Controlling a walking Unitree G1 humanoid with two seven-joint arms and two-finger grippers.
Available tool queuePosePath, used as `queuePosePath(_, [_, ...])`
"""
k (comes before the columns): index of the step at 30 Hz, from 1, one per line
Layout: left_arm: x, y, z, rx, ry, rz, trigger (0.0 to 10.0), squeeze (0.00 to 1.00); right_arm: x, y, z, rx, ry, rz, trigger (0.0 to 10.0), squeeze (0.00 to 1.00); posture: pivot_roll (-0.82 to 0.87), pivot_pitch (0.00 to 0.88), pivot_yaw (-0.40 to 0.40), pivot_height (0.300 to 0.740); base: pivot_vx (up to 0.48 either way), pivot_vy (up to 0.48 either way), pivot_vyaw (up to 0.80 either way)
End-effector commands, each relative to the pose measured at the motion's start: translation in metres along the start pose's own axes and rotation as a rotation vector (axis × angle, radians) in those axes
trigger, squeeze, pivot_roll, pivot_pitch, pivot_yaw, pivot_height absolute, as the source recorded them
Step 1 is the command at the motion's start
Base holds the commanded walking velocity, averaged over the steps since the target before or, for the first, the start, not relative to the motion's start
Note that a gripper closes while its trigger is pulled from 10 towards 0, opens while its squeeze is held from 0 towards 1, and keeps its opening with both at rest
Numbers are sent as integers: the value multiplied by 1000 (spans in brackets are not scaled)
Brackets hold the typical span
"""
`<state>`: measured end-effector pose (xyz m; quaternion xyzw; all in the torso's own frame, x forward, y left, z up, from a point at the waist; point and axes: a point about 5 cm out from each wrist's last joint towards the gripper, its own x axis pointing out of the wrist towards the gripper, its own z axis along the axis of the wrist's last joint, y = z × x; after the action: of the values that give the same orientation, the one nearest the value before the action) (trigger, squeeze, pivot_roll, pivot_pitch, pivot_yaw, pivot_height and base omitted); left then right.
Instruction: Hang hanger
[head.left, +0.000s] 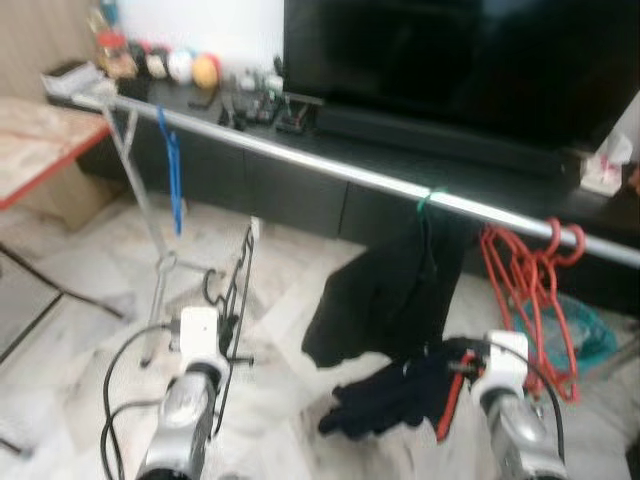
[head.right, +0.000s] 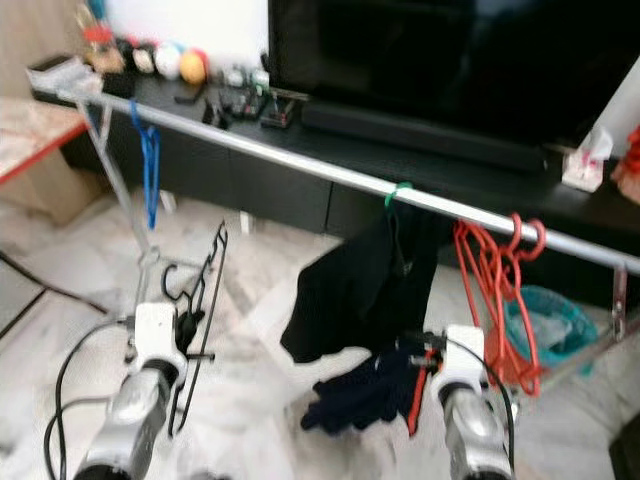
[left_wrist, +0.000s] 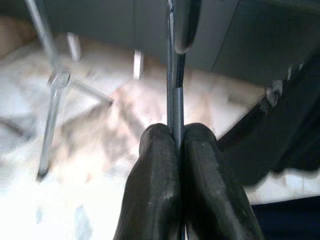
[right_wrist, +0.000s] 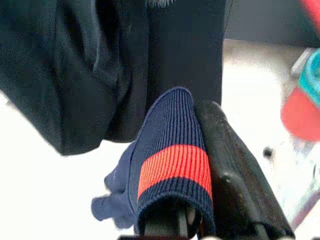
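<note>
While the rail (head.left: 330, 170) spans the room with a black garment (head.left: 385, 290) on it, my left gripper (left_wrist: 177, 145) pinches the black hanger (head.left: 235, 290) upright below it. My right gripper (right_wrist: 200, 165) grips a navy sleeve (right_wrist: 172, 170).

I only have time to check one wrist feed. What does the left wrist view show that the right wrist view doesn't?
Left wrist view: left gripper shut on the black hanger, with a metal rack leg beyond. Right wrist view: right gripper holding a navy garment with an orange-red stripe, its cuff pulled over one finger. Shared: the hanging black garment and pale floor.
</note>
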<state>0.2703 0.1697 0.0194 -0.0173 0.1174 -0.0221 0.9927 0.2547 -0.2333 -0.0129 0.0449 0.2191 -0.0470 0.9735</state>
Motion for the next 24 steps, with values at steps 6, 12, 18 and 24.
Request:
queuePosePath(6, [10, -6, 21, 77, -35, -68, 10000, 0, 1, 5, 9, 76, -68, -42, 10000, 0, 4, 0, -46, 740, -313, 0, 0])
queuePosePath(12, [14, -7, 26, 77, -43, -72, 10000, 0, -2, 3, 7, 65, -67, -35, 10000, 0, -11, 0, -59, 740, -305, 0, 0])
queuePosePath(18, [8, -15, 17, 77, -19, -90, 10000, 0, -4, -3, 4, 84, -61, -70, 10000, 0, 8, 0, -59, 740, -304, 0, 0])
queuePosePath(24, [11, -16, 25, 77, -43, -88, 10000, 0, 5, 8, 13, 82, -63, -38, 10000, 0, 42, 0, -77, 740, -301, 0, 0])
